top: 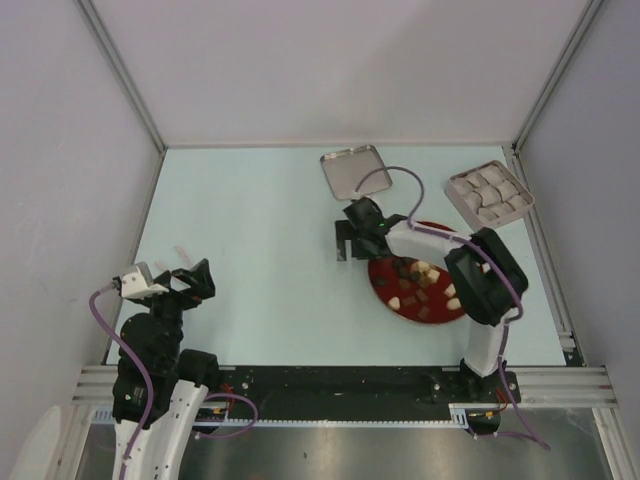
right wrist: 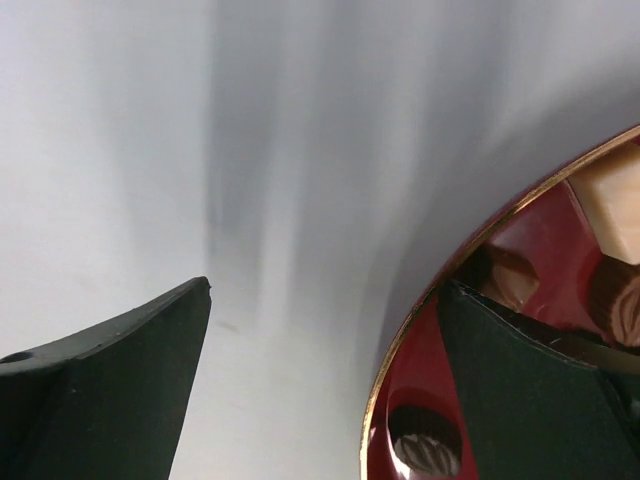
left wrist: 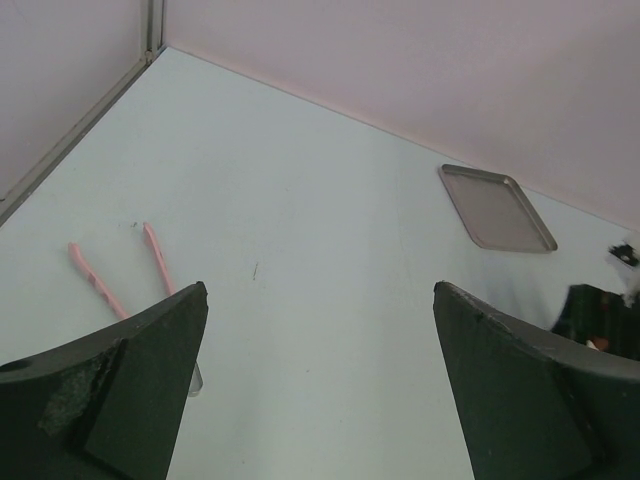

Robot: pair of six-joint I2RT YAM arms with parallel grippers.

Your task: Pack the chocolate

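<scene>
The chocolate (top: 420,285), several dark brown, reddish-brown and cream pieces, lies on the red gold-rimmed plate (top: 379,277) at the right of the table. My right gripper (top: 348,248) is open and empty at the plate's left edge. In the right wrist view its right finger (right wrist: 530,390) is over the plate rim (right wrist: 400,350) and its left finger is over the bare table, with a dark ribbed piece (right wrist: 425,452) and a cream piece (right wrist: 610,200) close by. My left gripper (top: 193,273) is open and empty at the near left, and it also shows in the left wrist view (left wrist: 320,285).
A grey compartment tray (top: 490,192) stands at the back right. A flat metal lid (top: 355,170) lies left of it and also shows in the left wrist view (left wrist: 497,208). Thin pink tongs (left wrist: 158,260) lie just ahead of my left gripper. White walls enclose the table.
</scene>
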